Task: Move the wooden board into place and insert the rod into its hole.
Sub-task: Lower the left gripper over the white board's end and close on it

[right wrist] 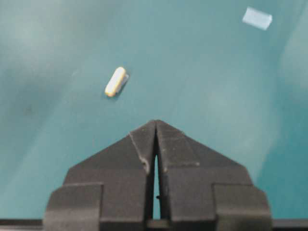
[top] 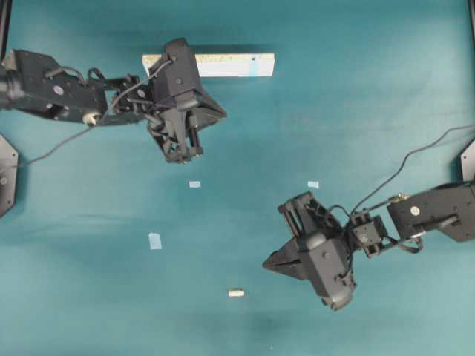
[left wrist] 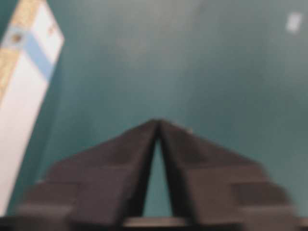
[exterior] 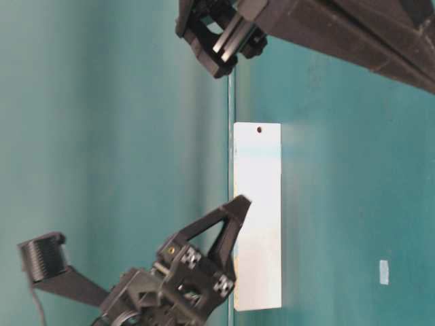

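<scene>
The rod (right wrist: 116, 81) lies apart, ahead-left of the closed right gripper (right wrist: 156, 123).

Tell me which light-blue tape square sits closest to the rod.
The largest tape square, up-left of the rod. The other two squares lie farther up the table.

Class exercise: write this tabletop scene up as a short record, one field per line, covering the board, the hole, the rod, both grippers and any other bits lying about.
board: flat at the far edge, partly under the left arm
hole: near the board's free end, empty
rod: lying loose on the cloth, apart from the board
left gripper: tips together, holding nothing, beside the board
right gripper: shut, empty, rod ahead of it
tape squares: scattered mid-table
</scene>
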Tool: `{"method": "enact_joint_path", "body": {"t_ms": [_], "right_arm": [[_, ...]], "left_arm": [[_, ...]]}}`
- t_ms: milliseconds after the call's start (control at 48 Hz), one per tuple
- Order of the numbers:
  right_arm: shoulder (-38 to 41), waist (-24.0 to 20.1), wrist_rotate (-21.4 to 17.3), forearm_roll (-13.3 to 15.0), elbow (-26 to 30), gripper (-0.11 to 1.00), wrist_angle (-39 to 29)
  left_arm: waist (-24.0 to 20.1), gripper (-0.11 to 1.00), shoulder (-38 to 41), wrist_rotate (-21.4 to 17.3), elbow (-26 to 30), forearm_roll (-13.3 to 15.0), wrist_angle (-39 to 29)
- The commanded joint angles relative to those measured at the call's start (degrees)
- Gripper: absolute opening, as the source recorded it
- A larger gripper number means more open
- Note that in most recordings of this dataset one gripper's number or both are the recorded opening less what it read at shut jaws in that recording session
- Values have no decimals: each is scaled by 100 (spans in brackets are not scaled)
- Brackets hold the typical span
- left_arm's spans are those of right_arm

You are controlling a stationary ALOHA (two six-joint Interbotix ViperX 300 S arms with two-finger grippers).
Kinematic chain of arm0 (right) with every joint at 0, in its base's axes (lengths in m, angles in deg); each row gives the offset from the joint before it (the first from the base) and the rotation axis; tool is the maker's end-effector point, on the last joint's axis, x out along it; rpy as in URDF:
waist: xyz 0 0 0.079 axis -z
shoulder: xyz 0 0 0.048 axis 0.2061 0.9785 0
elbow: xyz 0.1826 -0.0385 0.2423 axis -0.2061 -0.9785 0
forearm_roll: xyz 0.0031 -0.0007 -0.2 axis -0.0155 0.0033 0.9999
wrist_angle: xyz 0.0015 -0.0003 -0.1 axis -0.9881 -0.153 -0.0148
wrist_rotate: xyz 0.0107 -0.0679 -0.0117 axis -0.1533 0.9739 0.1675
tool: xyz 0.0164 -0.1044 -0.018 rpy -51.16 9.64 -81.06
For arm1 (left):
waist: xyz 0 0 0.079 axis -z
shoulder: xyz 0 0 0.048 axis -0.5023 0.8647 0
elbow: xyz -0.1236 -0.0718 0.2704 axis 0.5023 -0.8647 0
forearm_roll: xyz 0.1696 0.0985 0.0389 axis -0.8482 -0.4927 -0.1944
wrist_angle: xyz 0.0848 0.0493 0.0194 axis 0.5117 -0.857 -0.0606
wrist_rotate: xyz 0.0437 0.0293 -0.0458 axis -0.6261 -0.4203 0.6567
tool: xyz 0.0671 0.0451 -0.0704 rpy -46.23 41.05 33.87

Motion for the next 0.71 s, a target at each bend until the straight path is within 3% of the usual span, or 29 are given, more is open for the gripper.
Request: {"method": "enact_joint_path", "body": {"t_ms": [0,146,229,312,437,521,583,687], "right_arm": [[-132,-18,-88,9,211,-1,-229],[-141,-18,-123,9,264,0,-334],[-132,-18,-123,18,264,10,-334],[-114,-18,-132,18,272,29,-378],[-123,-18,-149,18,299,69,-580],[-123,-18,-149,18,334,89,-694],[-114,-18,-149,18,343,98,-738],[-114,-18,-149,18,369,99,-765]], "left_arm": [[-44,33,-316,-185,123,-18,-141],[-290,69,-527,-413,132,-18,-439],[-492,83,-615,-589,149,-18,-624],[-677,85,-668,-826,167,-18,-826],[-976,89,-659,-1292,246,-18,-1266],[-1143,91,-633,-1538,281,-18,-1468],[-1274,91,-624,-1714,290,-18,-1529],[-1415,91,-615,-1890,290,-18,-1529]]}}
